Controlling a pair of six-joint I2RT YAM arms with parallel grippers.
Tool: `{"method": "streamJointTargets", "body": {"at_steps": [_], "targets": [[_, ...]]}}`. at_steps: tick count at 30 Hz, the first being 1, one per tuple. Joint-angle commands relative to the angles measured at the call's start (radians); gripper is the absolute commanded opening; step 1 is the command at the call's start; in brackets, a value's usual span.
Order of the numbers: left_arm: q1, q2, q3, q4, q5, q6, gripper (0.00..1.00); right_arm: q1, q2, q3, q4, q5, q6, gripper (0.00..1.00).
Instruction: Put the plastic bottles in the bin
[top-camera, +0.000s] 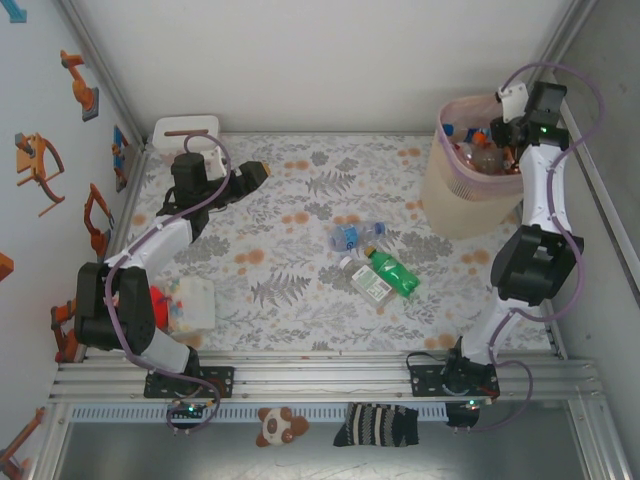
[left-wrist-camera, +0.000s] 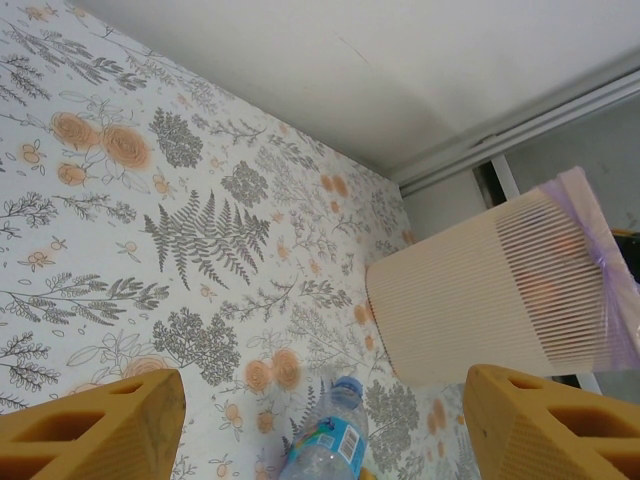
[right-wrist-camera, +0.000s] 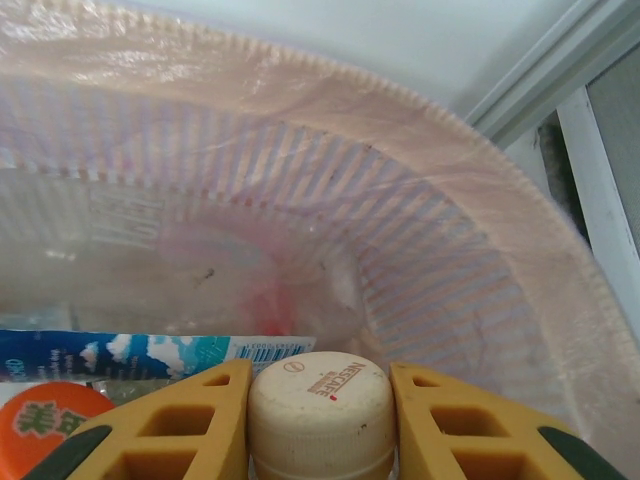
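Near rail: one brown-and-white plush toy (top-camera: 277, 425) and one black-and-white striped sock (top-camera: 375, 424).
Left side, by the left arm: one clear boxy plastic container (top-camera: 190, 303) with a red object inside.
Mid-table on the floral cloth (top-camera: 290, 240): three plastic bottles lying down, close together:
- clear bottle with blue cap and label (top-camera: 347, 237)
- green bottle (top-camera: 393, 271)
- clear bottle with white cap and pale label (top-camera: 366, 281)

The green and pale-label ones are touching.
Left gripper (top-camera: 256, 170) hangs over the far-left part of the cloth, yellow fingers (left-wrist-camera: 90, 425) apart, nothing gripped.
Far left corner: one white-and-pink tissue box (top-camera: 185, 134).
Far right: one beige-pink ribbed bin (top-camera: 460, 195) with a pink bag liner. Several bottles are inside, can't count them. An orange cap (right-wrist-camera: 40, 425) and a blue-labelled bottle (right-wrist-camera: 130, 355) are visible in there.
Right gripper (top-camera: 487, 138) sits over the bin mouth, clamped on a cream-capped bottle (right-wrist-camera: 320, 415).
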Motion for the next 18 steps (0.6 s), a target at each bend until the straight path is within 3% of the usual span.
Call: {"method": "streamJointTargets", "body": {"at_steps": [1, 8, 18], "targets": [[0.004, -0.027, -0.013, 0.031, 0.019, -0.01, 0.73, -0.025, -0.032, -0.017, -0.016, 0.064, 0.022, 0.33], [0.004, -0.034, -0.016, 0.029, 0.019, -0.01, 0.73, -0.025, -0.08, 0.018, -0.06, 0.089, 0.094, 0.54], [0.002, -0.043, -0.011, 0.02, 0.023, -0.002, 0.73, -0.025, -0.18, 0.052, -0.12, -0.004, 0.217, 0.56]]}}
